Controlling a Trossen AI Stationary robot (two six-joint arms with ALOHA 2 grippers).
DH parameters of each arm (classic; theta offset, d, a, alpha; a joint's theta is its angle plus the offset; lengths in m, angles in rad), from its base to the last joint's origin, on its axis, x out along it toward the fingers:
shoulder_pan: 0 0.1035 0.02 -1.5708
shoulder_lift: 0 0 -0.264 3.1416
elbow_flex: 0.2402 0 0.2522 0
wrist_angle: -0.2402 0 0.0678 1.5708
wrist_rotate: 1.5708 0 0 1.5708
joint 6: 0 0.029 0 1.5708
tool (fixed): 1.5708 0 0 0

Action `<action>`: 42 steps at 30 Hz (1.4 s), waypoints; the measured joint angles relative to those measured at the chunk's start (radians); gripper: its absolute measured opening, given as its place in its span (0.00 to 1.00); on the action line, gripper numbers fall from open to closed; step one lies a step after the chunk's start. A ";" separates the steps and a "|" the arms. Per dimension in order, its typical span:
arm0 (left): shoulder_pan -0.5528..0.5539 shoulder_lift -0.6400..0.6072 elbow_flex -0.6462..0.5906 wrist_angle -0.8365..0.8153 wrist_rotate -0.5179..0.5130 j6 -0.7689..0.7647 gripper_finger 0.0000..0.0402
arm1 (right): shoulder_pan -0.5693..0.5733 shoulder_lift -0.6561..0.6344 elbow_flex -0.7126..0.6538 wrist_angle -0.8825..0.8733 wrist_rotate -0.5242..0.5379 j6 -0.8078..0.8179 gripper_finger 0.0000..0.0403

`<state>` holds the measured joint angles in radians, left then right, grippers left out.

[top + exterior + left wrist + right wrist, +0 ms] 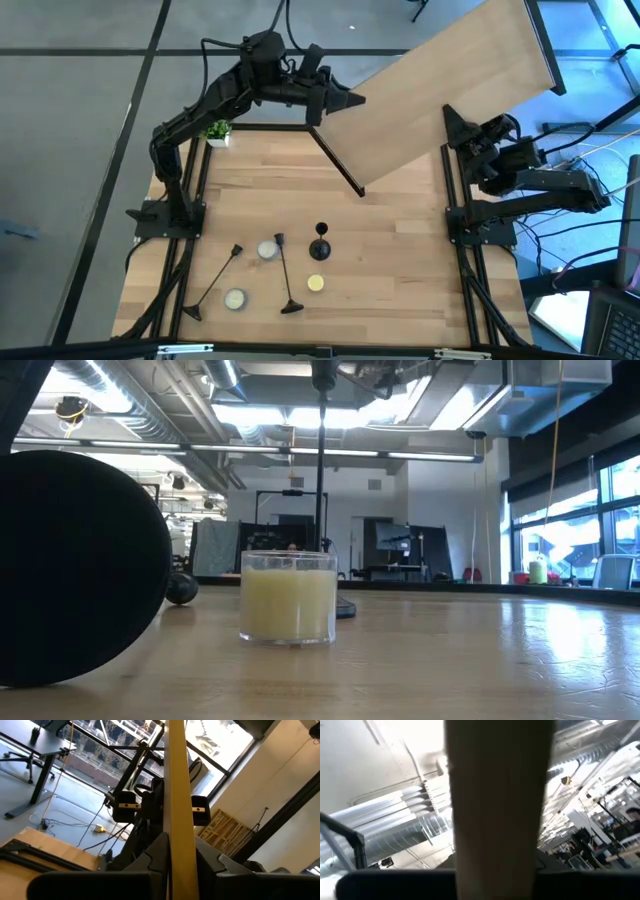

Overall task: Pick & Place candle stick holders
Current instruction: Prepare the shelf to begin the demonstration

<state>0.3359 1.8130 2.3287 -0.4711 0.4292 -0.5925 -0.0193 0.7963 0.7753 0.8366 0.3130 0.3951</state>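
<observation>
1. While the left gripper [340,101] sits at the far side of the table, its fingers [150,862] are clamped narrow on the edge of a wooden board [440,95]. The left wrist view shows that edge running straight up between them.
2. The right gripper [450,120] is against the opposite side of the same board, at the table's right rear. The board fills the middle of the right wrist view. Whether this claw is gripping it cannot be told.
3. The board is tilted and covers the far right corner of the table [400,250].
4. All three candle stick holders are at the near middle of the table, well apart from both grippers.
   - The left tall holder [215,283] lies flat on a slant, with its base towards the near left.
   - The middle tall holder [285,272] lies flat, with its base at the near end. That base looms dark at the left of the low view.
   - The right tall holder [320,245] stands upright, just right of the middle one.
5. Two white candles [267,250] lie among the holders, one between the two lying stems and one nearer the front edge.
6. A yellow candle [288,595] stands just in front of the upright holder.
7. A small potted plant [217,132] is at the far left corner.
</observation>
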 joint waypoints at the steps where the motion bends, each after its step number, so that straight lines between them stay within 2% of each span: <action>1: 0.001 0.000 0.000 -0.002 0.000 -0.004 0.10 | 0.000 -0.001 0.000 -0.009 0.011 0.018 0.15; 6: 0.014 -0.005 0.000 -0.026 0.011 -0.027 0.10 | 0.000 -0.005 0.000 -0.053 0.031 0.078 0.14; 10: 0.017 -0.007 0.000 -0.030 0.038 -0.015 0.21 | 0.000 -0.007 0.000 -0.087 0.030 0.132 0.14; 14: 0.028 -0.010 0.001 -0.006 0.146 -0.032 0.31 | 0.002 -0.010 0.002 -0.170 0.003 0.201 0.14; 20: 0.044 -0.025 0.000 0.019 0.182 -0.014 0.34 | 0.002 -0.010 0.067 -0.318 0.016 0.309 0.13; 26: 0.052 -0.075 0.002 0.017 0.188 0.026 0.35 | -0.003 -0.007 0.205 -0.632 0.074 0.426 0.13; 34: 0.034 -0.112 0.001 -0.023 0.183 0.078 0.35 | -0.080 0.030 0.502 -1.310 0.079 0.637 0.13; 38: 0.010 -0.110 0.000 -0.057 0.179 0.110 0.35 | -0.143 0.041 0.547 -1.413 0.022 0.712 0.13; 42: -0.015 -0.110 0.000 -0.085 0.177 0.145 0.35 | -0.215 0.047 0.507 -1.466 -0.120 0.764 0.13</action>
<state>0.3209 1.7027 2.3291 -0.5560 0.6058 -0.4473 -0.2344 0.8430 1.2823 -0.6298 0.1930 1.1589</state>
